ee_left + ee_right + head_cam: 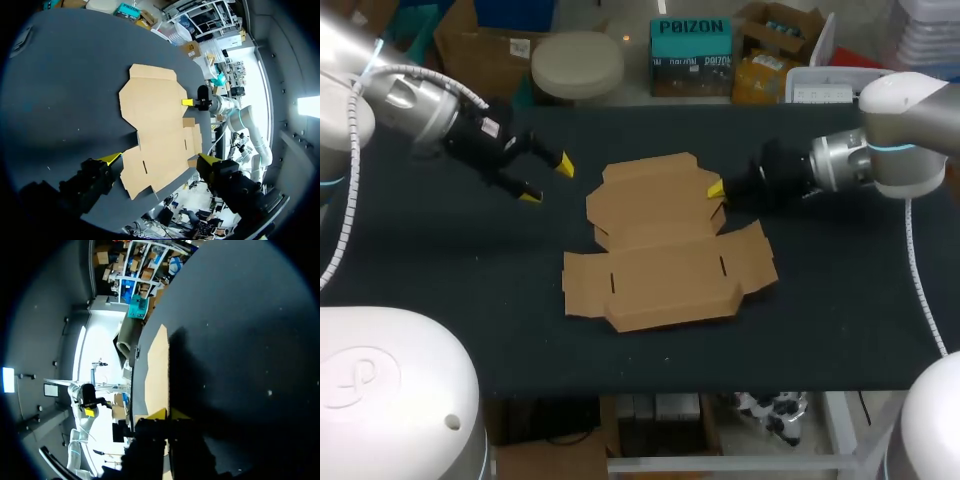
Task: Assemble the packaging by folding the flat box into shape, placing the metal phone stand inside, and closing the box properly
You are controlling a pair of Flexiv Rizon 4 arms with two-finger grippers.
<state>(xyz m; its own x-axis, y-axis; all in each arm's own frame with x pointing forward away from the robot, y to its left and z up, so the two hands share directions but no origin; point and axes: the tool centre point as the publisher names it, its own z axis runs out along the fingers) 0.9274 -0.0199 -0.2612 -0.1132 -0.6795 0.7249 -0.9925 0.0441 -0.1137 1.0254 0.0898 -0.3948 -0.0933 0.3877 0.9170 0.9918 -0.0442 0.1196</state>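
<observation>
The flat box (660,245) lies unfolded near the middle of the dark surface (440,280), its flaps spread out and two short slots cut in the nearer panel. In the left wrist view the box (155,115) shows almost whole, though its nearest corner runs in behind the fingers. In the right wrist view the board (157,370) is seen nearly edge-on as a narrow tan strip, so its shape cannot be read there, and a deep shadow lies beside it.

The right gripper (715,188) sits at the right edge of the box's far panel. From the head view only one yellow tip shows; the other is hidden behind the dark body. In its own wrist view the right gripper (168,414) has its fingers drawn close together with the board's edge between them, pinching it. The left wrist view shows it (187,102) small, touching that same edge.

The left gripper (547,181) hangs above the surface left of the box, apart from it, with its fingers spread wide and holding nothing.
</observation>
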